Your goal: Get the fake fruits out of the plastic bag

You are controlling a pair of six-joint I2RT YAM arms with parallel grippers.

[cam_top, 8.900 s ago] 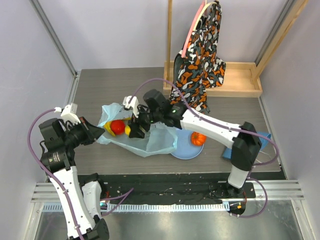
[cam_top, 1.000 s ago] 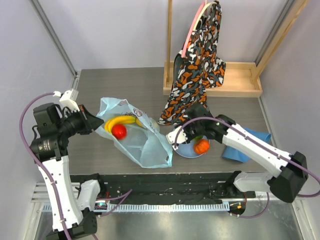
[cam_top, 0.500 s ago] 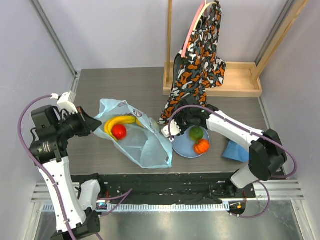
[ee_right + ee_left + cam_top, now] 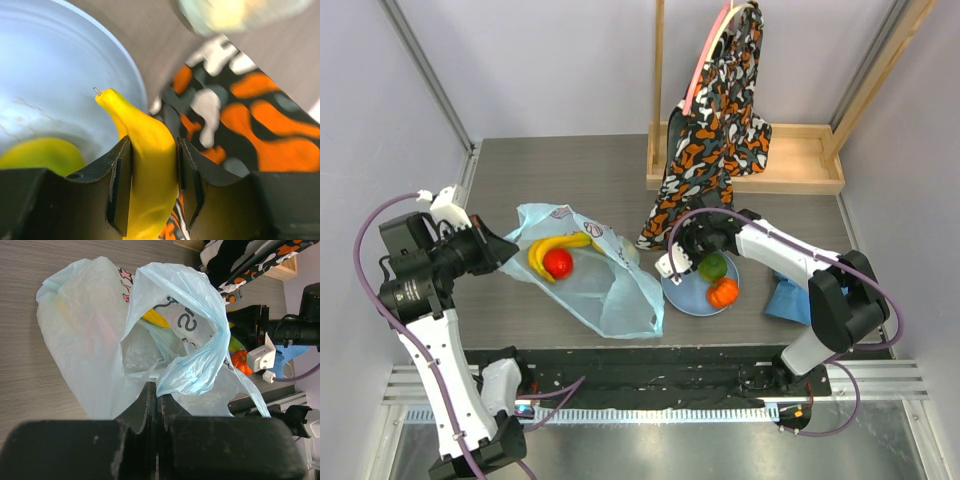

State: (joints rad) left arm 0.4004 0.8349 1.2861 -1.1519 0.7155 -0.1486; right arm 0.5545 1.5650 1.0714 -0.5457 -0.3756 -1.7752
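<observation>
Top: plastic bag (image 4: 605, 290) is lying centre-left, banana bunch (image 4: 555, 247) + red fruit (image 4: 558, 264) inside; green fruit (image 4: 712, 266), orange fruit (image 4: 723, 292) sitting on plate (image 4: 686, 298).
L wrist: L jaws are pinching bag rim shut.
R wrist: R jaws are gripping a banana (image 4: 150, 165) at plate edge; next prob. needs releasing it there.

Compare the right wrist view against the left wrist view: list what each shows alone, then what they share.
Right wrist only: the right end effector shut on a yellow banana, beside the rim of the pale-blue plate. Left wrist only: the left end effector pinching the plastic bag, and the orange ribbed fruit beyond it. Both: the patterned cloth.
</observation>
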